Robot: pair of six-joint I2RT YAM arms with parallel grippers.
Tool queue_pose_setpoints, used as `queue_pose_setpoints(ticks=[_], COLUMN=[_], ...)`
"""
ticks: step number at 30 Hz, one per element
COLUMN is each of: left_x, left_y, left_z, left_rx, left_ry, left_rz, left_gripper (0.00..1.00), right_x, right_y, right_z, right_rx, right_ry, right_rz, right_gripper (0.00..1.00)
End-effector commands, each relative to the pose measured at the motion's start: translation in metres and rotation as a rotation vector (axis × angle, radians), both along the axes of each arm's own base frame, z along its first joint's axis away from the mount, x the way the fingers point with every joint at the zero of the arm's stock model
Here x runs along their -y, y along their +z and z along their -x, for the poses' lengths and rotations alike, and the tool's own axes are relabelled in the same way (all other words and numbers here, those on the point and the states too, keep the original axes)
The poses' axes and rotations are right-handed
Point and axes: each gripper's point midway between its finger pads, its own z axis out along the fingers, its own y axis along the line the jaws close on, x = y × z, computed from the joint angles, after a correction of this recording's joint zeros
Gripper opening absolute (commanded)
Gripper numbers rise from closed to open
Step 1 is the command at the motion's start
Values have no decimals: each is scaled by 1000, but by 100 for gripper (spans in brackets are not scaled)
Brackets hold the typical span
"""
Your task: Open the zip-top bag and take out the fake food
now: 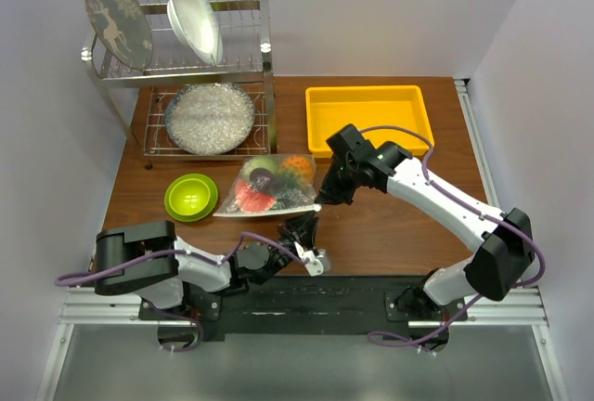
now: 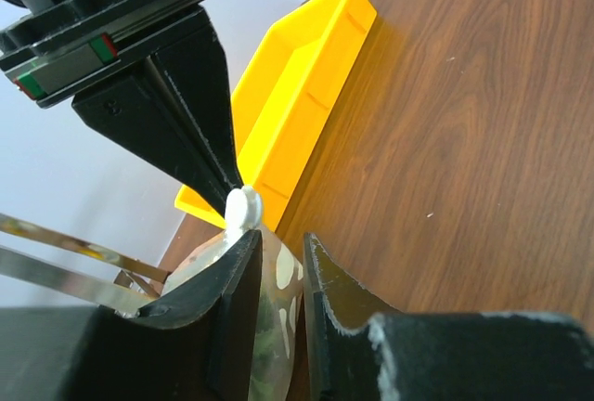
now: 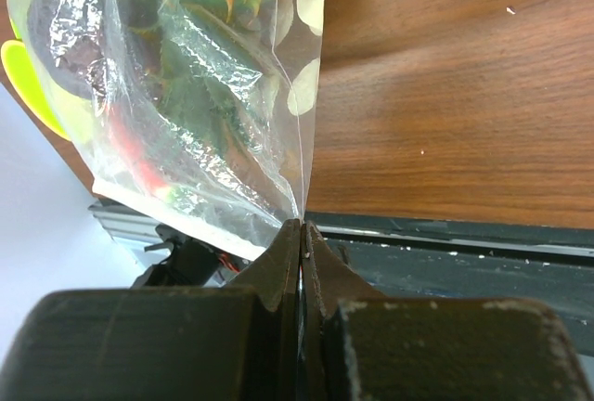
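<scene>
our left arm lies low along the near edge, gripper [image 2: 280,245] tipped up, narrow jaws open just short of the near edge of the bag [image 1: 278,200] on the table [image 1: 390,234]. our right arm reaches over, gripper [image 3: 302,229] clamped on its right corner. the food [image 1: 263,181] sits inside.

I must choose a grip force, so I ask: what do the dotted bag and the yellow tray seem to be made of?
The zip-top bag: thin clear plastic film, glossy; it crinkles and one sees through it. The yellow tray: probably rigid moulded plastic, smooth, evenly coloured.
</scene>
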Motion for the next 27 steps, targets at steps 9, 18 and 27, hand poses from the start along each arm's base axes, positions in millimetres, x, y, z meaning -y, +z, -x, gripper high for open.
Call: queue_pose_setpoints(ticks=[9,18,27], left_x=[4,5,-1], left_y=[55,64,63], left_z=[-5,-4,1], left_rx=[9,-10,-66], left_ry=[-1,-20,-32], left_rz=[241,233,216], left_gripper=[25,19,25], right_x=[-7,-5,-6], right_y=[14,14,13], right_z=[6,7,8], right_rx=[-36,-42,-45], right_ry=[-22,-29,-27], right_rz=[-32,-27,-25], right_gripper=[0,0,0])
